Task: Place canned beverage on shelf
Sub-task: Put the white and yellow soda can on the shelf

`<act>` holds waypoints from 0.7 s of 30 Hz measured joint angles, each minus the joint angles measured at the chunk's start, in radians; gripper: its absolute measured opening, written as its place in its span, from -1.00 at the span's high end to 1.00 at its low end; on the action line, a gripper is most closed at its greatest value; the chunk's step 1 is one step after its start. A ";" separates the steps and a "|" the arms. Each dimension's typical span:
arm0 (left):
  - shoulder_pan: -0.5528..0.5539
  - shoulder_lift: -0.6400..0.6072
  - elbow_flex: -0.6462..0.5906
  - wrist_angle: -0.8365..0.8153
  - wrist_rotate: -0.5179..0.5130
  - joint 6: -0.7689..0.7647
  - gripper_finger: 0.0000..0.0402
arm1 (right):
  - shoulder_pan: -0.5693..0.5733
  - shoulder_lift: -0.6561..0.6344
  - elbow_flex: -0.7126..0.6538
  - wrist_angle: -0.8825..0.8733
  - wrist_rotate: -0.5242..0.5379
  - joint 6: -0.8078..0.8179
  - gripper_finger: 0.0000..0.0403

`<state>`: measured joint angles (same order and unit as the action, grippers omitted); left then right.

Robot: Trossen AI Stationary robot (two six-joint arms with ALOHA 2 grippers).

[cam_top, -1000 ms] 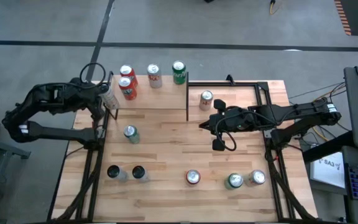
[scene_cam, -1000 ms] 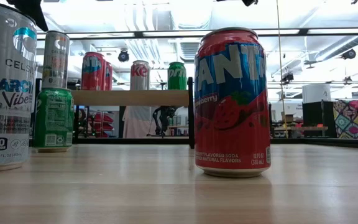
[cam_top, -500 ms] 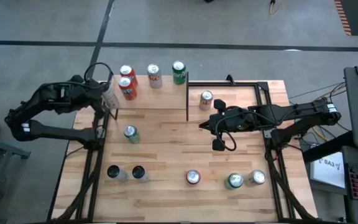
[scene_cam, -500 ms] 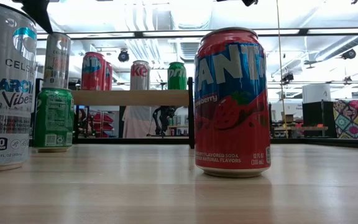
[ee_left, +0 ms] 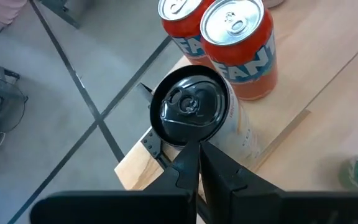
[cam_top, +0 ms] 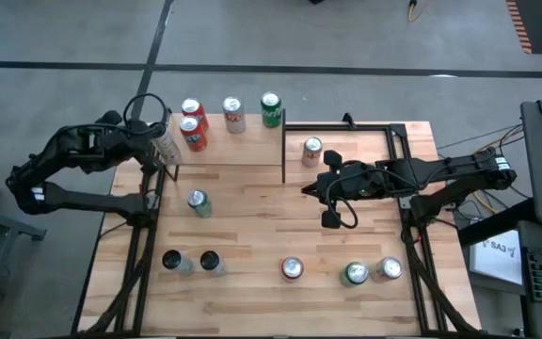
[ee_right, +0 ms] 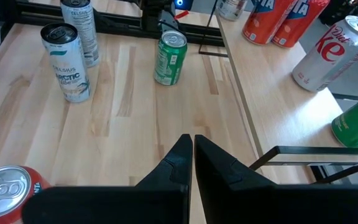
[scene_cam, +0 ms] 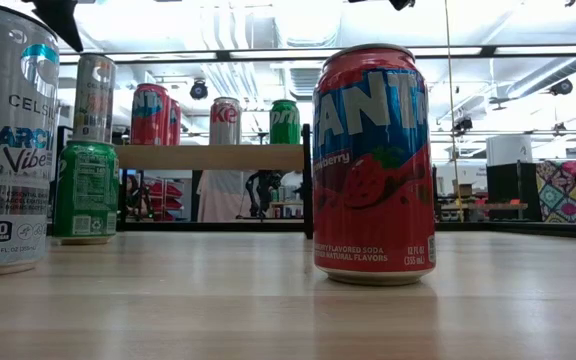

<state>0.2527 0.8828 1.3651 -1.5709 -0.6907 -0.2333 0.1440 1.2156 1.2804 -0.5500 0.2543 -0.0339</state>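
Note:
The shelf (cam_top: 243, 151) stands at the table's far edge. It carries two orange cans (cam_top: 194, 132), a silver-and-red can (cam_top: 233, 114) and a green can (cam_top: 270, 108). A slim white can with a black top (ee_left: 191, 109) stands tilted at the shelf's left front corner (cam_top: 166, 149); the low view shows the slim can (scene_cam: 93, 95) leaning as well. My left gripper (ee_left: 199, 149) is shut right at that can's top. My right gripper (cam_top: 306, 188) hangs shut over the table's middle, holding nothing. My left gripper's shut fingertips (ee_left: 188, 155) meet the near rim of the slim can's black top (ee_left: 188, 140), coming slantwise from above on the shelf's left side. Nothing sits between the fingers. The can leans, its base on the shelf's corner.
Loose cans stand on the tabletop: one near the left (cam_top: 198, 202), two black-topped (cam_top: 191, 262), a red one (cam_top: 292, 269), a green and a silver one (cam_top: 373, 272), and one by the shelf's right post (cam_top: 312, 150). A black frame (cam_top: 398, 141) edges the far right.
My left gripper has turned at the wrist while staying in place. The slim can at the shelf's left corner has tipped a little, its top leaning toward the orange cans while its base stays put.

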 joint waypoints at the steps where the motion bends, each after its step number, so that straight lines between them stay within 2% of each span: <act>1: 0.000 -0.002 0.001 -0.001 0.020 0.000 1.00 | 0.000 0.000 0.000 0.000 0.000 0.000 0.96; 5: 0.000 -0.001 0.022 0.000 0.147 0.009 1.00 | 0.000 0.000 0.000 0.000 0.000 0.015 0.96; 10: 0.000 -0.002 -0.002 -0.001 0.192 0.050 1.00 | 0.000 0.000 -0.002 0.000 0.000 0.011 0.96; 14: 0.000 0.012 -0.035 0.000 0.170 0.051 1.00 | 0.000 0.000 -0.005 -0.001 0.000 0.010 0.96; 21: 0.000 0.030 -0.113 -0.001 0.025 0.017 1.00 | 0.000 0.000 -0.005 -0.001 0.000 0.008 0.96</act>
<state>0.2523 0.9125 1.2518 -1.5715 -0.6660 -0.2162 0.1440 1.2156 1.2751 -0.5510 0.2543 -0.0261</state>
